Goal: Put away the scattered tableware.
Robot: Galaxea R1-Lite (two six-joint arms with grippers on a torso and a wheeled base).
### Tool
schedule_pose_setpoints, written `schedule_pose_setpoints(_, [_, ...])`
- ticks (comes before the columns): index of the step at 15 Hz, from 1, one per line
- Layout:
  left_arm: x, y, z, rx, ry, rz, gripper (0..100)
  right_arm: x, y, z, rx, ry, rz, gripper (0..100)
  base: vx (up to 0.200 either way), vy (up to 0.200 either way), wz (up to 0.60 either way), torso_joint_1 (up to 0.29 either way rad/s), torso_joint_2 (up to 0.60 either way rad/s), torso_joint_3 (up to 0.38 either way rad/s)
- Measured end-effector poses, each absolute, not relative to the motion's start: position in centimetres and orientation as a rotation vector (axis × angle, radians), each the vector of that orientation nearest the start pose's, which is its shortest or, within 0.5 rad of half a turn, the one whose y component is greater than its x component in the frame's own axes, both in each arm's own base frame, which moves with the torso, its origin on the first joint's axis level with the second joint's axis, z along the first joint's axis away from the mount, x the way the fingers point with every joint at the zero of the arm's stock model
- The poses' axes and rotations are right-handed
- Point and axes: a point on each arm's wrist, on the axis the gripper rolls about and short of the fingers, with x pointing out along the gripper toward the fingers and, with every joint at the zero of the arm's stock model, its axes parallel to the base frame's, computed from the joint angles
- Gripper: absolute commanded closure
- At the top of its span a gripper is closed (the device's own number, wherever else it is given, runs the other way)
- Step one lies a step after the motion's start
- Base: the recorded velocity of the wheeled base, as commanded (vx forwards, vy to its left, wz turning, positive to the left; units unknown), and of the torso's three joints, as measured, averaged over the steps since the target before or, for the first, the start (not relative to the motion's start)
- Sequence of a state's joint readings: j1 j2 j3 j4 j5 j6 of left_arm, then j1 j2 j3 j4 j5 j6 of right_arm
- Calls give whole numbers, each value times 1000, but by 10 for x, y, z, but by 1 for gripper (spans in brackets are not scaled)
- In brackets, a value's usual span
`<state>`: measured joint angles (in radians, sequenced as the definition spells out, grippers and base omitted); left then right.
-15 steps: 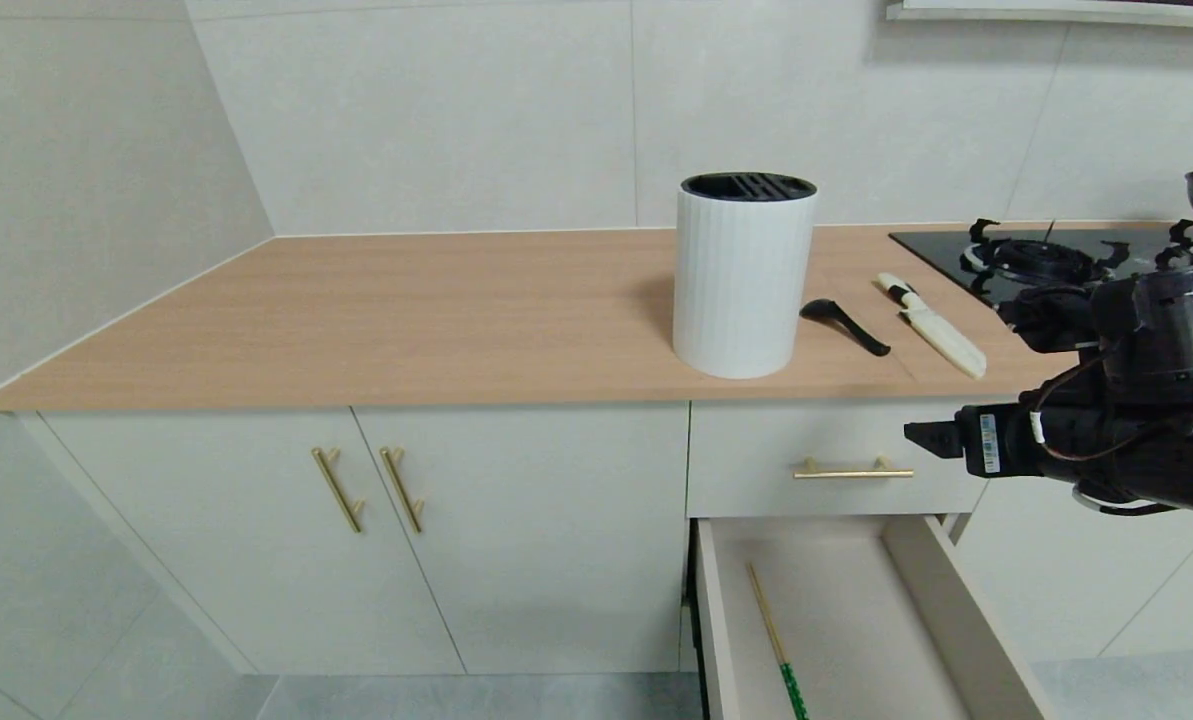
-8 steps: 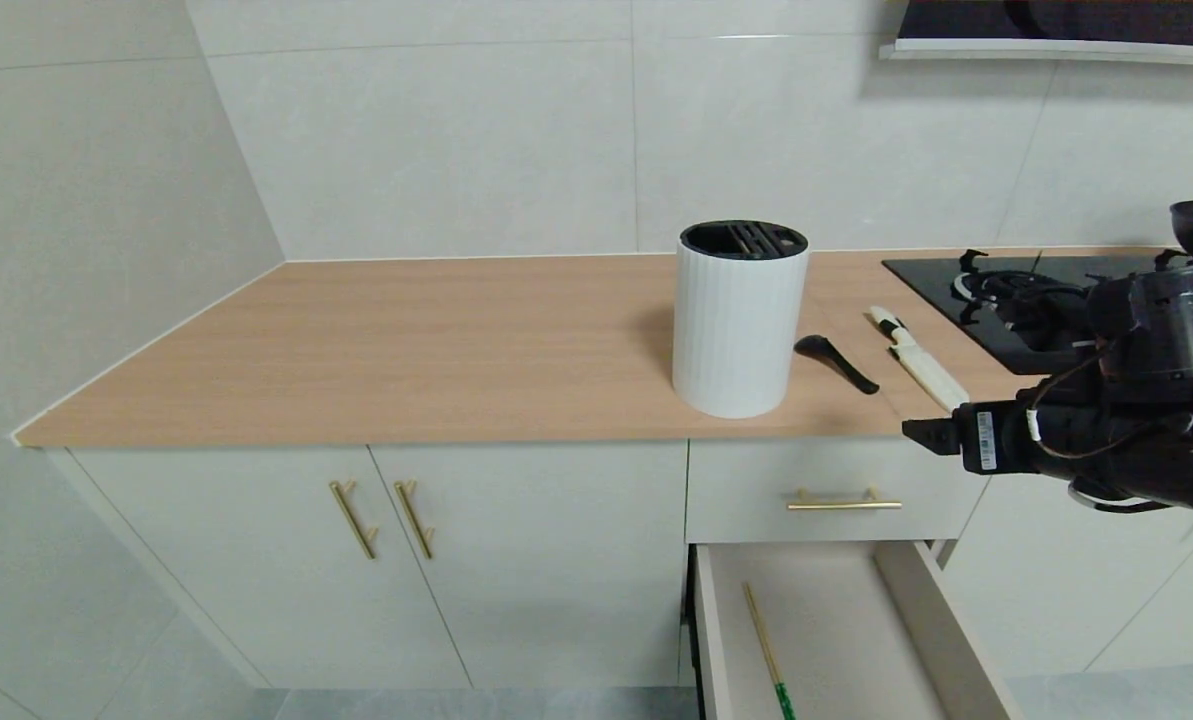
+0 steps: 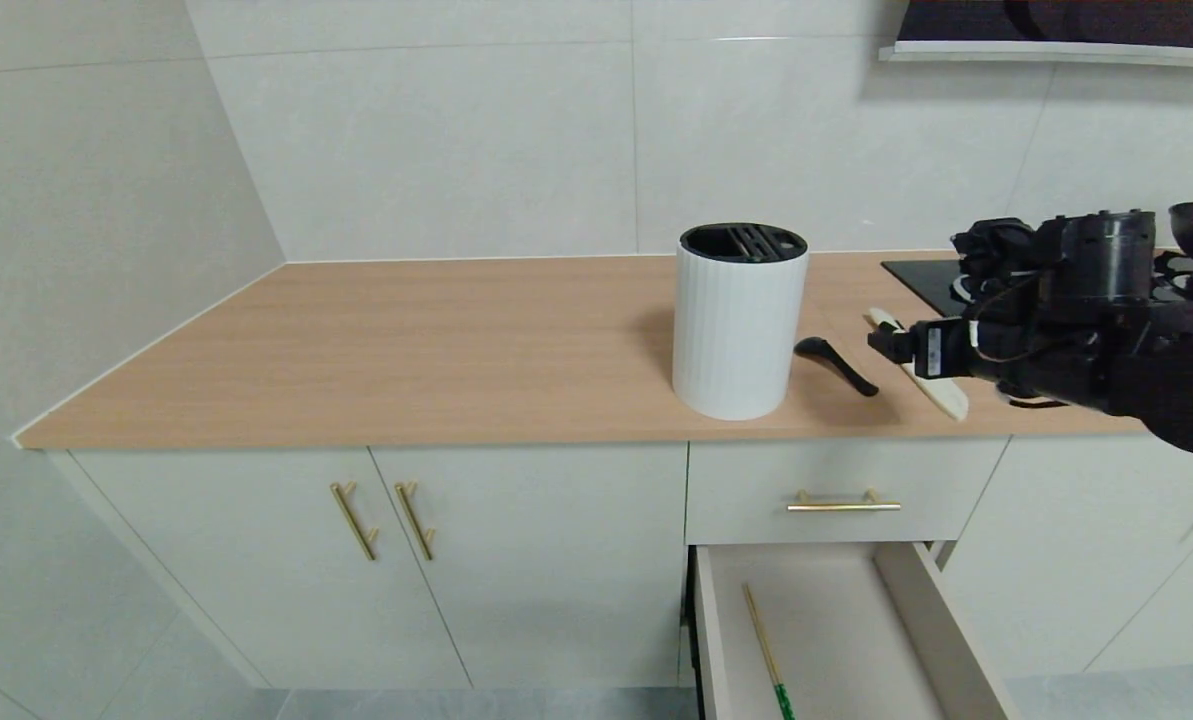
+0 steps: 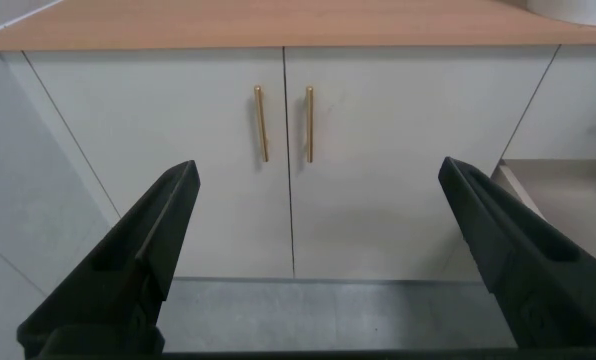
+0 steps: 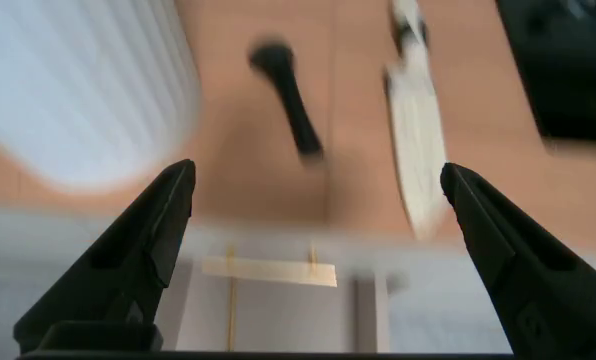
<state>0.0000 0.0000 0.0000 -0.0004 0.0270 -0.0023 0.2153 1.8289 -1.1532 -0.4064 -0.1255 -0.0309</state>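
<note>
Black plastic spoon (image 3: pixel 836 363) lying on wooden countertop (image 3: pixel 456 340), at 3 o'clock of white ribbed cylindrical holder (image 3: pixel 739 320), cream knife (image 3: pixel 948 400) at 3 o'clock of spoon, right gripper (image 3: pixel 896 345) spread wide above both, left gripper (image 4: pixel 317 165) spread wide before cabinet doors (image 4: pixel 288 150).

Head view: bright, even, diffuse light. The holder (image 3: pixel 739 330) throws a soft shadow to its left on the desk (image 3: pixel 406 350), so the light comes from the upper right. Faint sheen on the wall tiles (image 3: pixel 436 140). Cabinet edges lean outward toward the left border: wide-angle distortion.
Right wrist view: heavy motion smear. Holder, spoon (image 5: pixel 290 100) and knife (image 5: pixel 416 130) have lost their outlines.
Left wrist view: cabinet doors (image 4: pixel 278 180) crisp and evenly lit. Left tool (image 4: pixel 318 170) is a dark, soft-edged silhouette near the lens.
</note>
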Motion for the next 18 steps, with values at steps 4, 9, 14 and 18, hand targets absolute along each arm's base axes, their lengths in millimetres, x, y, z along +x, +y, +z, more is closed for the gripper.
schedule_pose_setpoints(4, [-23,1,76,-3,-1,27,0,411,60,203,-54,220,287,0,0,0,0,0,0,0])
schedule_pose_setpoints(9, [-23,1,76,-3,-1,27,0,434,34,174,-38,270,350,0,0,0,0,0,0,0])
schedule_pose_setpoints(14, [-23,1,76,-3,-1,27,0,448,34,145,-56,323,373,0,0,0,0,0,0,0])
schedule_pose_setpoints(18, [-23,1,76,-2,-1,27,0,456,38,129,-61,342,379,0,0,0,0,0,0,0])
